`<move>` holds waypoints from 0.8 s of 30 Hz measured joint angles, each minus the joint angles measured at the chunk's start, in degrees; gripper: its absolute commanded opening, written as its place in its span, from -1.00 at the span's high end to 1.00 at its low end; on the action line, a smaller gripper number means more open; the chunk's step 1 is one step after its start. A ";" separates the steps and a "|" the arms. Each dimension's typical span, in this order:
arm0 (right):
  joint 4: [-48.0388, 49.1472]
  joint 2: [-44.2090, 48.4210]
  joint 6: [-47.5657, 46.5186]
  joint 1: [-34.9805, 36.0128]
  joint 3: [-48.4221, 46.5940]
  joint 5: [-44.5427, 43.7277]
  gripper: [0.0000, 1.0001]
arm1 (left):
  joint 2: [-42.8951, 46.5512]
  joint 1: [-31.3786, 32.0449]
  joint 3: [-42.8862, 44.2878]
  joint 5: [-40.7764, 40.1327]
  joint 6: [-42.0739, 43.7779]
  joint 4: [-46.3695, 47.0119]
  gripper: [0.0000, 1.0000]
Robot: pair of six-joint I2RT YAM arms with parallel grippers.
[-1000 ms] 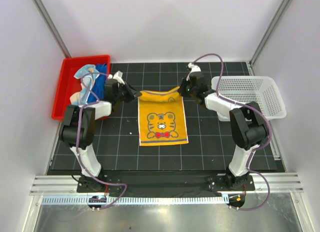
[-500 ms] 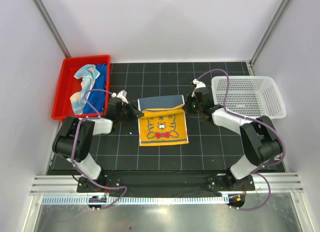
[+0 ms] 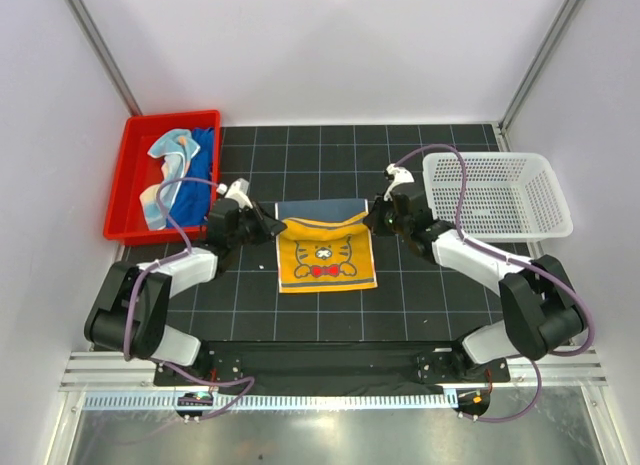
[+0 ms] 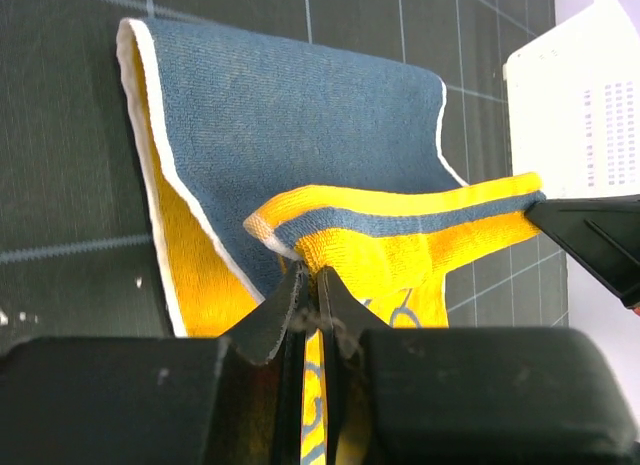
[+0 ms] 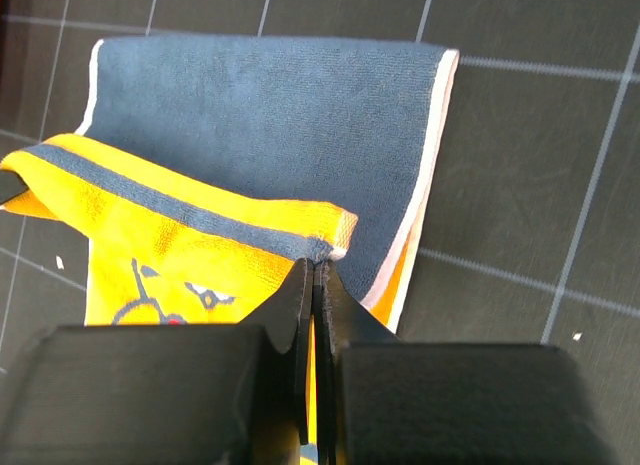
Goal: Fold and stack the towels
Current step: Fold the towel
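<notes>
A yellow towel [image 3: 325, 260] with a tiger picture lies mid-mat, its far edge lifted and drawn over itself so the grey-blue back [image 4: 300, 115] shows. My left gripper [image 3: 277, 228] [image 4: 310, 275] is shut on that edge's left corner. My right gripper [image 3: 367, 218] [image 5: 315, 265] is shut on the right corner, with the towel's back [image 5: 260, 95] spread beyond it. The edge sags a little between the two grippers. A royal blue towel [image 3: 203, 163] and a pale patterned towel [image 3: 166, 170] lie crumpled in the red tray [image 3: 175, 116].
The white mesh basket [image 3: 500, 190] stands at the back right, close behind my right arm, and its corner [image 4: 590, 115] shows in the left wrist view. The black gridded mat [image 3: 420, 295] borders white walls on three sides.
Both grippers have come toward the near side and lower, carrying the towel's far edge with them. The grey-blue back is now exposed behind the held edge.
</notes>
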State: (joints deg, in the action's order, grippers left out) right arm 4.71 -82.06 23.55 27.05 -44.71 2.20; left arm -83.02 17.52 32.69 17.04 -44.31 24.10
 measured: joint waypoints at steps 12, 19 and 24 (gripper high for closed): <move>-2.49 5.38 0.46 1.95 3.91 -0.98 0.98 | 8.20 2.49 -4.66 -2.14 0.33 -4.04 0.81; -3.13 6.08 0.70 3.63 6.27 -1.20 0.98 | 8.85 3.67 -7.06 -3.48 1.01 -5.22 0.81; -3.78 6.08 0.81 4.42 7.89 -1.20 0.75 | 8.81 5.05 -8.46 -4.61 1.20 -5.60 0.47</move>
State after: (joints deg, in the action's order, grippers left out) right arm 0.93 -75.99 24.36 31.46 -36.82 0.99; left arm -74.22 22.57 24.23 12.43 -43.11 18.50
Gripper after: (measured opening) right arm 0.074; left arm 0.208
